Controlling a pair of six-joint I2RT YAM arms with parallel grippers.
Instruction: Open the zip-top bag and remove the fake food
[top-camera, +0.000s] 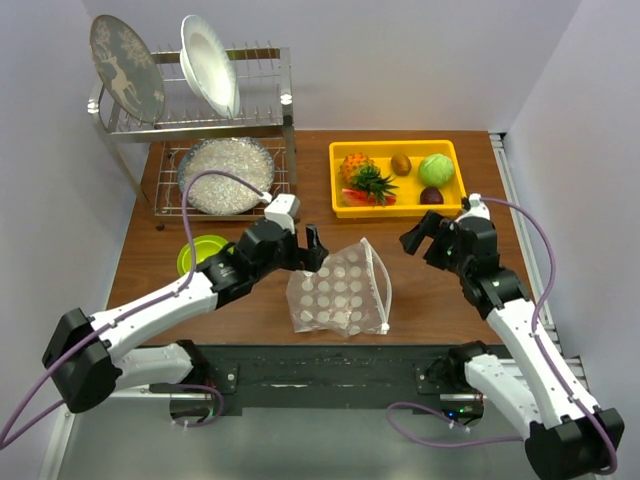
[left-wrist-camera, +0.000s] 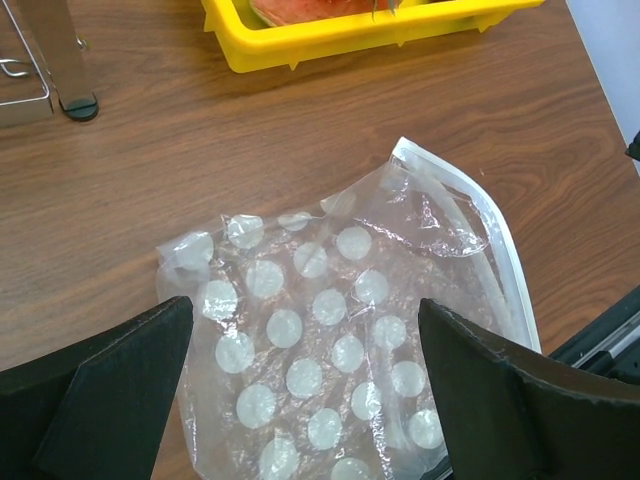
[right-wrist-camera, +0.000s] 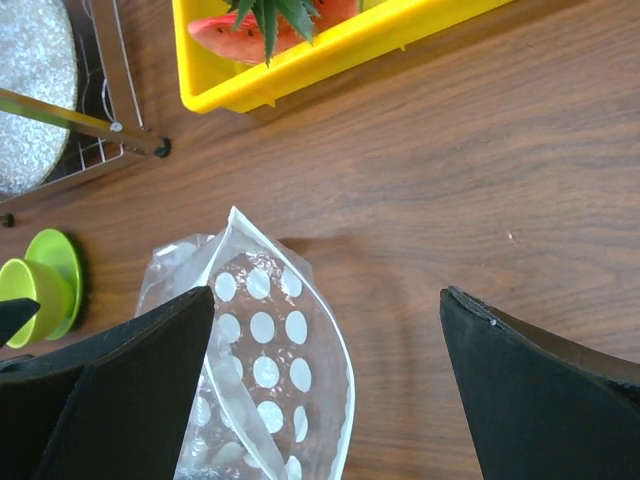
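Looks like we're pretty much done here: the bag (top-camera: 340, 290) lies mid-frame in the top view, mouth gaping and apparently empty, and the fake food (top-camera: 395, 178) sits in the yellow tray (top-camera: 410, 210) at upper right. Our left gripper (left-wrist-camera: 305, 370) and right gripper (right-wrist-camera: 330, 370) are both spread wide, holding nothing.

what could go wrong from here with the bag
1. The zip-top bag lies loose and crumpled right beside the open left gripper; a careless move might snag and drag it.
2. It sits close to the table's near edge, so a nudge could slide it off.
3. The open right gripper hangs near the yellow tray; a wide swing might clip it.
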